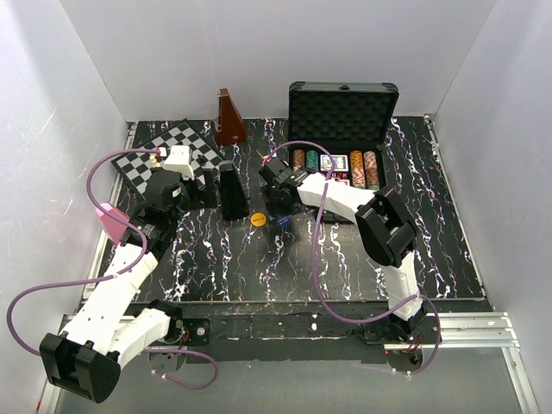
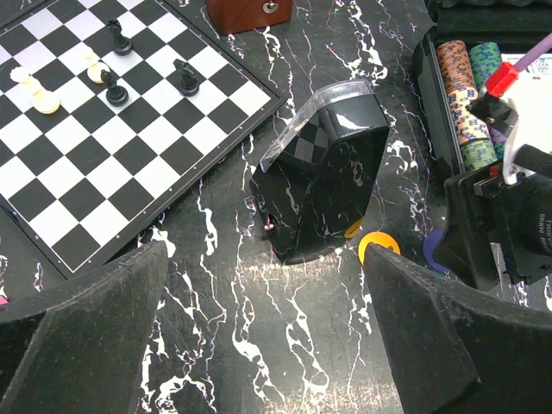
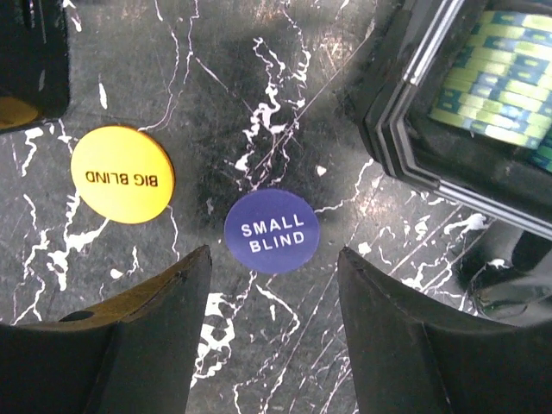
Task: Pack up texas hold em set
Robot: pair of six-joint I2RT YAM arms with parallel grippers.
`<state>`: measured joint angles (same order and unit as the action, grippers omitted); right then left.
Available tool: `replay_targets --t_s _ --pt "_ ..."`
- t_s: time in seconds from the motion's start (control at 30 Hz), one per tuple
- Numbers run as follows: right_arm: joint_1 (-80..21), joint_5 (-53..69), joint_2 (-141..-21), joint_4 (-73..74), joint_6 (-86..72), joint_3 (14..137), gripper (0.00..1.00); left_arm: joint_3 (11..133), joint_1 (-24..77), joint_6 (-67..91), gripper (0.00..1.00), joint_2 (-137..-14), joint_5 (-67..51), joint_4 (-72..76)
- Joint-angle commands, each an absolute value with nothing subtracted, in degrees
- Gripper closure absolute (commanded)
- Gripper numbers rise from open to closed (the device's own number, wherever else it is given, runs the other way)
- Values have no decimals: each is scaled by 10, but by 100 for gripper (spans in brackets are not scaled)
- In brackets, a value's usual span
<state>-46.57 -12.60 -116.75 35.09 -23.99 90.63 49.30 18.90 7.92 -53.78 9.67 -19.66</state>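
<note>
The black case (image 1: 343,112) stands open at the back right, its foam lid raised, with rows of striped chips (image 1: 336,164) and cards inside. Two round buttons lie on the table left of it: a yellow one marked BIG BLIND (image 3: 122,174) and a blue one marked SMALL BLIND (image 3: 272,231). My right gripper (image 3: 274,259) hovers open just short of the blue button (image 1: 283,222), nothing between its fingers. The left gripper (image 2: 266,259) is open over bare table, facing a glossy black box with a clear flap (image 2: 323,181). The yellow button (image 2: 379,244) peeks past its right finger.
A black-and-white chessboard (image 2: 112,129) with several pieces lies at the back left. A brown pyramid-shaped object (image 1: 229,118) stands to the right of it. The case's corner (image 3: 405,129) is close to the right gripper's right side. The right arm's wrist (image 2: 509,207) sits near the left gripper.
</note>
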Motion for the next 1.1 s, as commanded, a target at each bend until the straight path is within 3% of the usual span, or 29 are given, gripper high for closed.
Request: replay_targets --t_s 0.0,1.07 --pt "-468 -148 -1192 363 -243 938 33 494 190 80 2 -528 96 -192" --pt "-478 -165 -1246 401 -260 970 35 494 190 79 2 -524 99 -192"
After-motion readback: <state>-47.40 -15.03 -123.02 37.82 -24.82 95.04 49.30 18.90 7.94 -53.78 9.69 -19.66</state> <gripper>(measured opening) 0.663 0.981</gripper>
